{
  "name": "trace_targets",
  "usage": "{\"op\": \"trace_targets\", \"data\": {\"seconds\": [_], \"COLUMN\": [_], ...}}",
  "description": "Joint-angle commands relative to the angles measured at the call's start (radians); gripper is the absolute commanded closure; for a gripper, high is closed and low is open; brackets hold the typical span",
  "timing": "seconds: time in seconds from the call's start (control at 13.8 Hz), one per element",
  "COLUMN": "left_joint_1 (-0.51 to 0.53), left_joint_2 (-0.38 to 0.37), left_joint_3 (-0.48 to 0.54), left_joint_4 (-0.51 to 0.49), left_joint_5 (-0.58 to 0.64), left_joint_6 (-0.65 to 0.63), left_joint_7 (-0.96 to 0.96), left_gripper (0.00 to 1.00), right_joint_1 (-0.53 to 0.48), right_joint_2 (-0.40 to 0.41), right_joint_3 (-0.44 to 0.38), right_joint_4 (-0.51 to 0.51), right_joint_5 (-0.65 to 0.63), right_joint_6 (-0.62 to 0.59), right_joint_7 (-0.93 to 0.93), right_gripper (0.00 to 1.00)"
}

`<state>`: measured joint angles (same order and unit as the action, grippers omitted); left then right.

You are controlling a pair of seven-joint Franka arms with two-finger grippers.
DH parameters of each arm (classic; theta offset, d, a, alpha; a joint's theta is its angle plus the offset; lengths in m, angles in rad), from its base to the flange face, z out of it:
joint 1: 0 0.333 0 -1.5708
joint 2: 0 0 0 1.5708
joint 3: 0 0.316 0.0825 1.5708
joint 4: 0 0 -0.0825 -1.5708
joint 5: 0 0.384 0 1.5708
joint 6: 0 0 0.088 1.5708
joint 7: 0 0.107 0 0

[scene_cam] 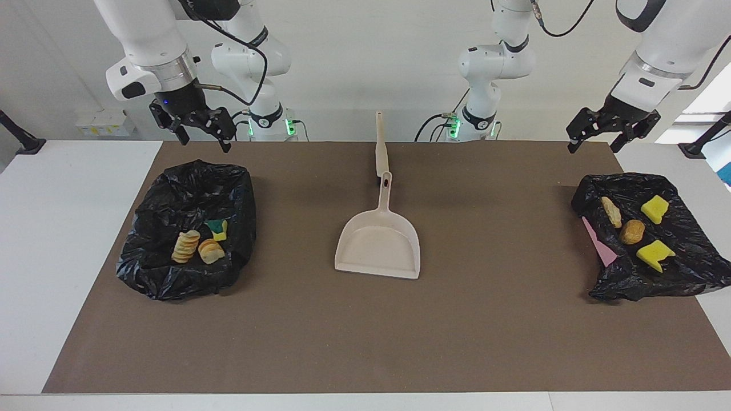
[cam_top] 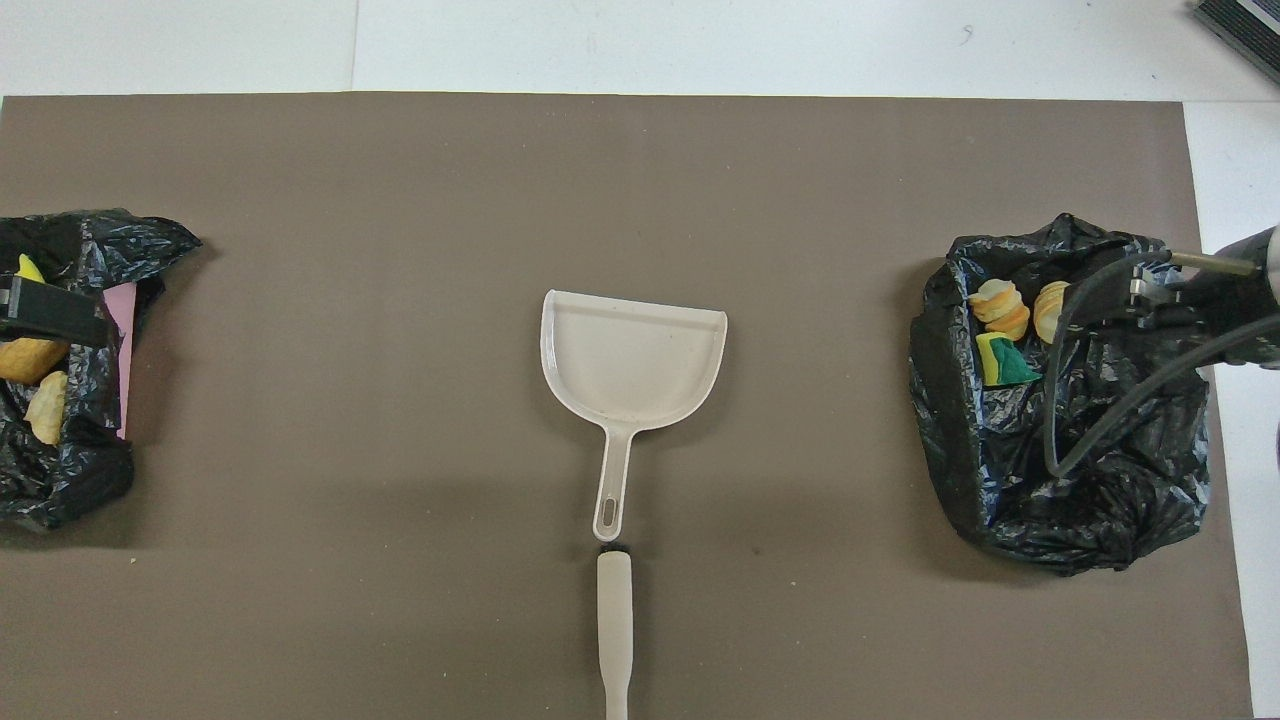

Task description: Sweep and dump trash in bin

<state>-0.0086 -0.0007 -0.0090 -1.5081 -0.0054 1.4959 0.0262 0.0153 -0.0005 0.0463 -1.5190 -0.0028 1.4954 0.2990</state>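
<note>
The trash lies in two black bag-lined bins. The bin (scene_cam: 171, 188) at the right arm's end holds two striped bread pieces (scene_cam: 185, 246) and a yellow-green sponge (scene_cam: 217, 228). The bin (scene_cam: 685, 268) at the left arm's end holds a bread piece (scene_cam: 611, 211), a brown chunk (scene_cam: 632, 231) and two yellow sponges (scene_cam: 654, 254). My right gripper (scene_cam: 205, 141) hangs open and empty over the robots' edge of its bin. My left gripper (scene_cam: 594, 147) hangs open and empty over the robots' edge of the other bin.
A beige dustpan (scene_cam: 380, 242) lies mid-mat, its handle toward the robots. A beige brush handle (scene_cam: 380, 148) lies in line with it, nearer to the robots. A pink strip (scene_cam: 597, 242) sticks out of the left-end bin. The brown mat (scene_cam: 365, 331) covers the table.
</note>
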Motion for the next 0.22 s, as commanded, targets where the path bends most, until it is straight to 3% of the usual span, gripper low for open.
{"op": "trace_targets", "data": {"seconds": [0.0,0.14], "left_joint_1": [-0.008,-0.008], "left_joint_2": [-0.013,-0.013], "left_joint_3": [0.003,0.003], "left_joint_4": [-0.009,-0.009], "left_joint_5": [0.013,0.013], "left_joint_6": [-0.011,-0.013], "left_joint_7": [-0.002,-0.002], "left_gripper": [0.00,0.00], "right_joint_1": [-0.014,-0.014], "right_joint_2": [-0.016,-0.016], "right_joint_3": [0.006,0.006], "right_joint_4": [-0.020,-0.020], "right_joint_5": [0.001,0.001], "right_joint_6": [0.006,0.006], "right_joint_7": [-0.017,-0.017], "right_gripper": [0.00,0.00]}}
